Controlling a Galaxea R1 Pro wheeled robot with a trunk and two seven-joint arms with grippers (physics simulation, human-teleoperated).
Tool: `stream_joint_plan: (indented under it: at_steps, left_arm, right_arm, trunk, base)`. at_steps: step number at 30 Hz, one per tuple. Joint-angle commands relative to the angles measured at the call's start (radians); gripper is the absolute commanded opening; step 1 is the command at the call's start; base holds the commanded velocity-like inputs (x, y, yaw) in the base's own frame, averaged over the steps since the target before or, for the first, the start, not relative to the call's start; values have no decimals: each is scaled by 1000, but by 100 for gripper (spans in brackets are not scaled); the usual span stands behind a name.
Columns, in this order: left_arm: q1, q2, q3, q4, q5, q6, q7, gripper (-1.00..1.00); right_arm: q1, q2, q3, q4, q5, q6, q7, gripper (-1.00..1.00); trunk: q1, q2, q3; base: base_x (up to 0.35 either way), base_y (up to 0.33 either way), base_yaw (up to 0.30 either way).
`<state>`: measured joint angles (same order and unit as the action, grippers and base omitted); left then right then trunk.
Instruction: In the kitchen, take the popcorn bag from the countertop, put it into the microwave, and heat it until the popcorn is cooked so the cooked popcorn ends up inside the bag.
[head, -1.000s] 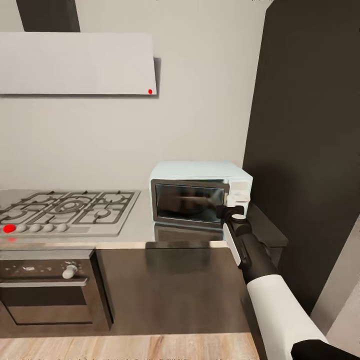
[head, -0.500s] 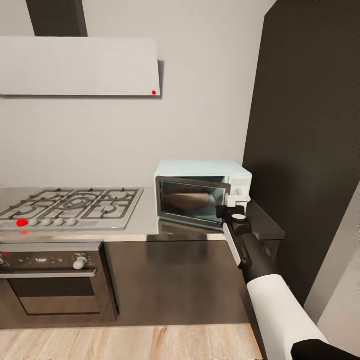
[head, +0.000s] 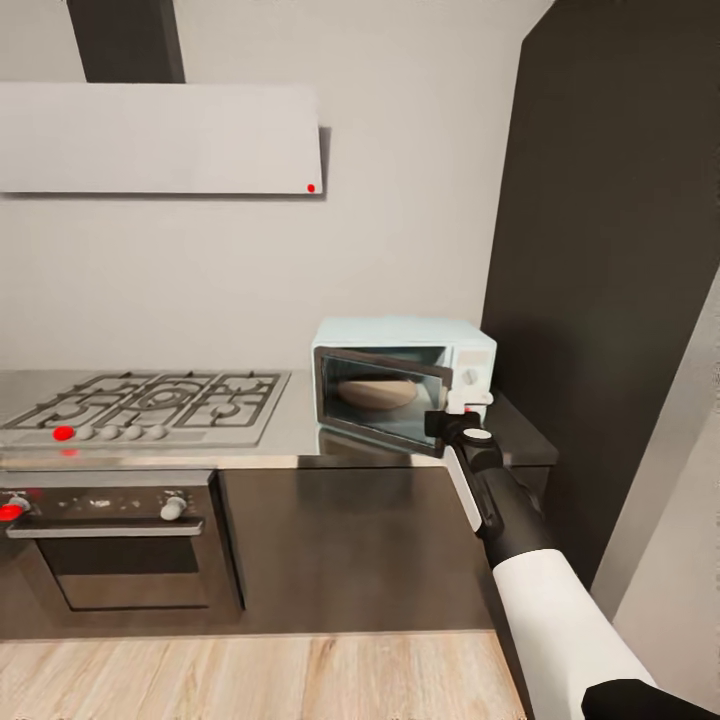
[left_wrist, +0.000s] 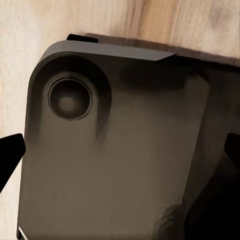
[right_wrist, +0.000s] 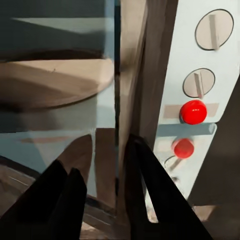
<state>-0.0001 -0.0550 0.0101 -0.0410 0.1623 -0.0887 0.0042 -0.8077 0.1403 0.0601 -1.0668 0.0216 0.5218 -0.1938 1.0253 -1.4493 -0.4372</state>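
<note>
While the gas hob and the dark oven take up the left of the counter, the microwave stands at its right end against the tall dark cabinet, its glass door ajar, the free edge swung out toward the robot. Through the gap a round tan turntable shows inside; the popcorn bag cannot be made out in the cavity from here.

The right claw sits at that free edge, directly in front of the white knob panel. In the right wrist view its dark fingers straddle the upright door edge, narrowly set, seemingly pinching it. So the coming swing likely turns on this edge, whose long axis runs vertically between the fingers. The left claw faces a dark robot part over wooden floor, fingers spread apart, holding nothing.

No readable writing or brand appears; the panel shows two knobs and one red button.
</note>
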Motion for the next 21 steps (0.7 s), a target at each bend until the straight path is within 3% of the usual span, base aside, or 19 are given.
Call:
stream_joint_plan:
  at_steps: [1,16,17,21]
  left_arm:
    - [1,0,1,-1,7,-2,0,100]
    - [1,0,1,-2,6,-2,-1,100]
    - [1,0,1,-1,7,-2,-1,100]
    - [0,0,1,-2,7,-2,-1,100]
  right_arm:
    - [-1,-1,-3,-1,23,11,-61,-100]
    - [-1,-1,-3,-1,23,17,-59,-100]
    - [-1,-1,-3,-1,23,17,-59,100]
    - [-1,-1,-3,-1,22,18,-59,100]
  trunk:
    - [0,-1,-1]
    - [0,-1,-1]
    - [0,-1,-1]
    - [0,-1,-1]
  base:
    - [-142,25,0]
    - [-75,40,0]
    - [0,0,0]
    - [0,0,0]
